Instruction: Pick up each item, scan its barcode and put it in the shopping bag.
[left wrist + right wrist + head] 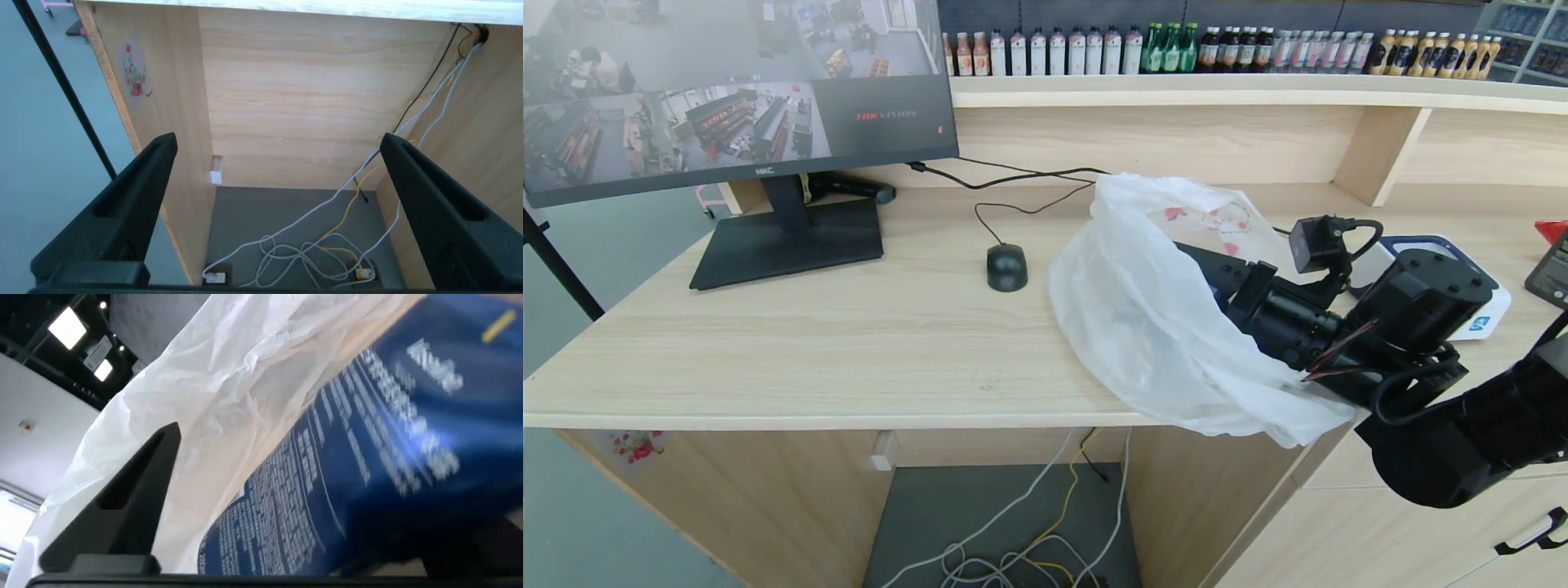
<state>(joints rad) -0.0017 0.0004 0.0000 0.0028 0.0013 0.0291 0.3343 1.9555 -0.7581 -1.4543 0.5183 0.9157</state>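
One white shopping bag slumps on the counter at three o'clock from the mouse; the right arm is sunk into it from four o'clock. By the left wrist, the left gripper gapes wide on nothing, above floor cables. By the right wrist, the right gripper sits inside the bag, spread wide — a blue packet just before it, apparently let go. Bagging this item looks nearly done; withdrawing remains.

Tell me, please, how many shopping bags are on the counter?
1. The white shopping bag lies on the counter, right of the mouse; the right gripper is inside it, by a blue package.
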